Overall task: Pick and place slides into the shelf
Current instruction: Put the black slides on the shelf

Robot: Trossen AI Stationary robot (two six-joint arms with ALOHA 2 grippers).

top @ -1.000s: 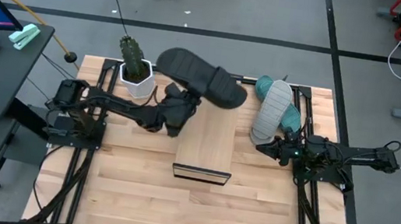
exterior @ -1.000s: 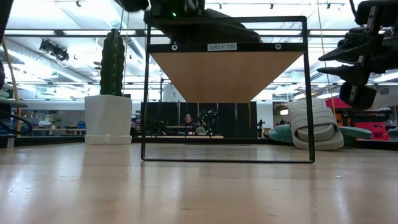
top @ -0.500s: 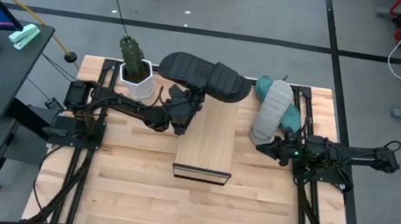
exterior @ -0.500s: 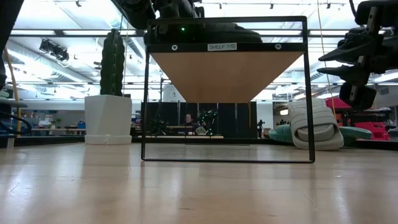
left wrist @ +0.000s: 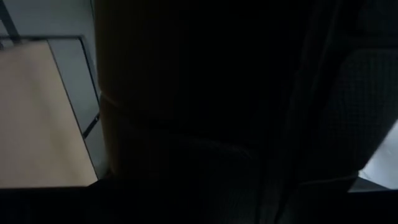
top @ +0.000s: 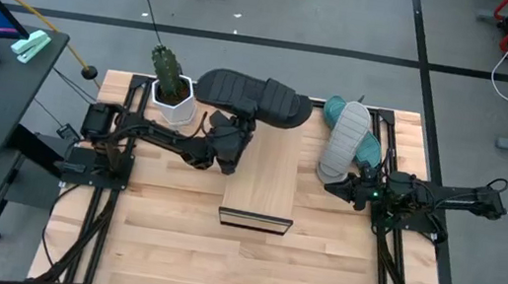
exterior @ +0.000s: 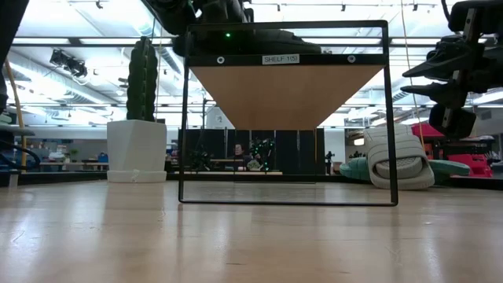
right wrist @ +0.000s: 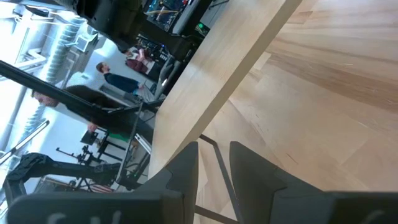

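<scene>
My left gripper (top: 232, 127) is shut on the black slide (top: 251, 94), which lies crosswise over the far end of the shelf (top: 261, 183). From table height the black slide (exterior: 267, 39) shows just above the shelf's top bar (exterior: 287, 59); whether it rests there I cannot tell. The light grey slide (top: 345, 135) lies on top of the teal slide (top: 370, 150) at the far right, both lying on the table. My right gripper (top: 333, 185) hangs narrowly open just near of them, touching nothing. My left gripper holds the black slide by its long near edge (top: 236, 112), about mid-length, coming at it from the near left. The slide's own dark body (left wrist: 249, 93) fills the wrist view and hides the fingers. The slide lies level across the shelf's far end.
A cactus in a white pot (top: 172, 86) stands at the far left, close beside the black slide's left end. The shelf's black frame (exterior: 185, 118) stands mid-table. Bare slatted tabletop (top: 170, 240) spreads toward the near edge. A desk with keyboard stands off the table's left.
My left gripper has swung the black slide from slanting toward the right to lying level across the table, shifted it slightly toward the left and brought it down closer to the shelf's top. The right arm has kept still.
</scene>
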